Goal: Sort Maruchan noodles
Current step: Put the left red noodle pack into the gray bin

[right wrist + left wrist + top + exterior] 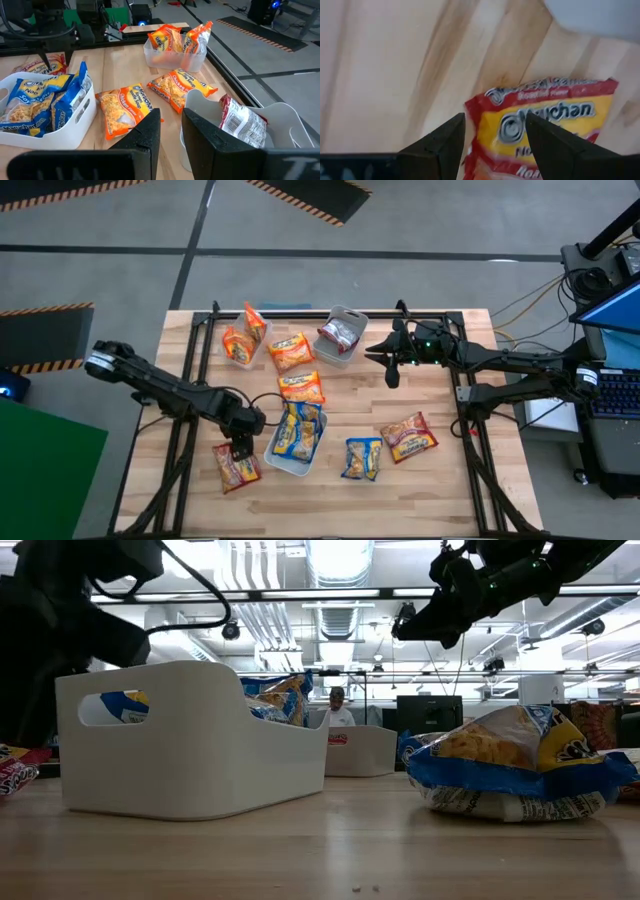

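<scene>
Two noodle packets (298,430) lie in the tray (290,465).

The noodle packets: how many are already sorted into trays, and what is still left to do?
Done: the orange tray, blue tray and red tray each hold packets. In hand: the open left pincer hovers over a red packet. Left: two orange packets, one blue packet and another red one on the table. The right pincer waits.

Maruchan noodles (302,388) scattered, some binned
</scene>
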Controlling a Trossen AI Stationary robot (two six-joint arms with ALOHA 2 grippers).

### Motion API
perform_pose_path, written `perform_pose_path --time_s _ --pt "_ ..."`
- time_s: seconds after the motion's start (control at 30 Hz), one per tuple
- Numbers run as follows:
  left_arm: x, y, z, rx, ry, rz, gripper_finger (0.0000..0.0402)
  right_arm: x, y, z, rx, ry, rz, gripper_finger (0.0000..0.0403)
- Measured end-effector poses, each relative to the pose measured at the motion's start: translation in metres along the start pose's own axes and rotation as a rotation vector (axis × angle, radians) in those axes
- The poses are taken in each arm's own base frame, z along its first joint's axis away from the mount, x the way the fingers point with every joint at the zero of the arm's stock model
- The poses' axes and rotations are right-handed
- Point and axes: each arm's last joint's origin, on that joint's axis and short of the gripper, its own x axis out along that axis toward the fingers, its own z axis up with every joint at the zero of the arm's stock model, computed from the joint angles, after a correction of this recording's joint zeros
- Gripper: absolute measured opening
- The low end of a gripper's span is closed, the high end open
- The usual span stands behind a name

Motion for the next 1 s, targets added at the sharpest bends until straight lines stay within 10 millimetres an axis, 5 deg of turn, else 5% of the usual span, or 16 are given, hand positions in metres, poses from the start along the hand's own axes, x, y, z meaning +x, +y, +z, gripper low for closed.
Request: perform_pose_path --time_s 0.33,0.57,0.7,1.0 --pt "0.020 0.010 -0.007 -0.018 -0.010 -0.012 0.0181 0.000 0.000 0.000 0.000 0.001 0.000 0.0068" --pt "0.022 0.008 -0.012 0.014 0.009 -0.012 0.0080 0.000 0.000 0.000 0.000 0.001 -0.001 0.0068" --pt "0.018 0.003 -0.010 0.042 0.013 -0.033 0.0010 0.000 0.000 0.000 0.000 0.001 -0.001 0.0068" --pt "-0.016 -0.012 -0.012 0.106 0.030 0.051 0.0001 0.000 0.000 0.000 0.008 0.000 -0.001 0.0068"
